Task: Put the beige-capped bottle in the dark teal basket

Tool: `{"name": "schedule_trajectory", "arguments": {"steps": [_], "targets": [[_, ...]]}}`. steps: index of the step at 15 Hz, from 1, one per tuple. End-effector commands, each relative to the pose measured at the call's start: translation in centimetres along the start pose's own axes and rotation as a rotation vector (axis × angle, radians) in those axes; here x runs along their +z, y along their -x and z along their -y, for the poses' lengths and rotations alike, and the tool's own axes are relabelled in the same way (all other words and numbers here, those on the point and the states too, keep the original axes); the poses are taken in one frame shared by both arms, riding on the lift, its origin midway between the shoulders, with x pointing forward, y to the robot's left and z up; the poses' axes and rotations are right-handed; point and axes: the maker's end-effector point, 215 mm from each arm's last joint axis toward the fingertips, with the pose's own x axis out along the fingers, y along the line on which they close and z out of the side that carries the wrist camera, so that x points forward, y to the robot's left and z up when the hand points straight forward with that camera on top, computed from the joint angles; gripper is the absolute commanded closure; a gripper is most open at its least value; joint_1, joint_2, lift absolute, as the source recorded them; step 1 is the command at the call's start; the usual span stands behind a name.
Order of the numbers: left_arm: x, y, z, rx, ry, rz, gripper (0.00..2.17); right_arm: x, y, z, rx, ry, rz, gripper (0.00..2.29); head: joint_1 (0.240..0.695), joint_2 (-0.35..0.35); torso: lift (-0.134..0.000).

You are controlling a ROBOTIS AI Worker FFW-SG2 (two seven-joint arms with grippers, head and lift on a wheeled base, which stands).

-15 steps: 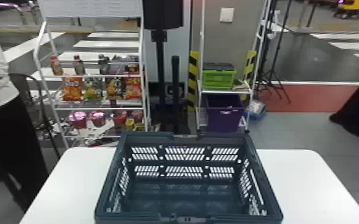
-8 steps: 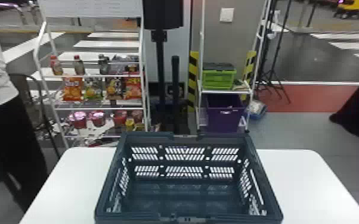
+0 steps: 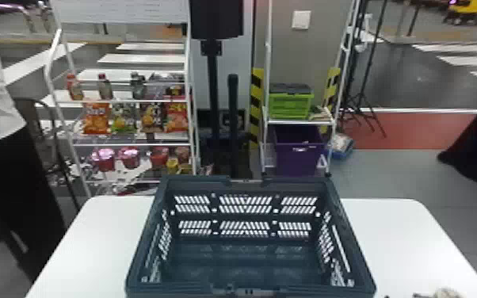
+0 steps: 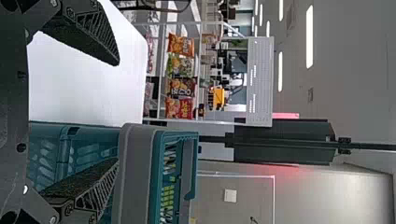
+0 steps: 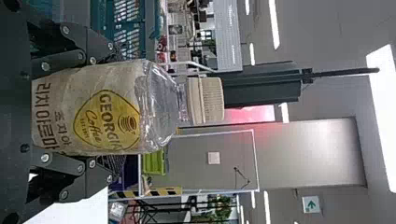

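Plainly, the bottle point(image 5: 126, 108) stands upright between the right gripper's point(image 5: 114, 110) fingers, its body seemingly pinched, its cap point(image 5: 206, 100) beyond them.

The left gripper point(image 4: 117, 111) is matte black, its wedge-shaped fingers faced with grainy, speckled pads point(image 4: 84, 179) and slatted along the sides; taking their tips as twelve o'clock, a flat dark plate point(image 4: 13, 98) with small round recesses lies at six. The right gripper point(image 5: 116, 111) has black, rounded linkages point(image 5: 88, 39) studded with round grey screw heads point(image 5: 66, 30).
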Motion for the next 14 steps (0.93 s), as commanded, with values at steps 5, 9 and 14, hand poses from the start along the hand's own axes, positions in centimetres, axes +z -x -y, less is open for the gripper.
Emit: {"name": "schedule_trajectory", "arguments": {"steps": [5, 9, 14], "targets": [[-0.4, 0.1, -0.2, 0.002, -0.003, -0.005, 0.16, 3.7, -7.0, -1.8, 0.039, -0.017, -0.066, 2.14, 0.499, 0.000, 0.000], [-0.5, 0.1, -0.2, 0.003, -0.003, -0.008, 0.15, 3.0, -10.9, -3.5, 0.058, -0.014, -0.171, 2.14, 0.499, 0.000, 0.000], [-0.8, 0.1, -0.5, 0.008, -0.003, -0.013, 0.15, 1.1, -15.5, -6.2, 0.084, 0.017, -0.349, 2.14, 0.499, 0.000, 0.000]]}}
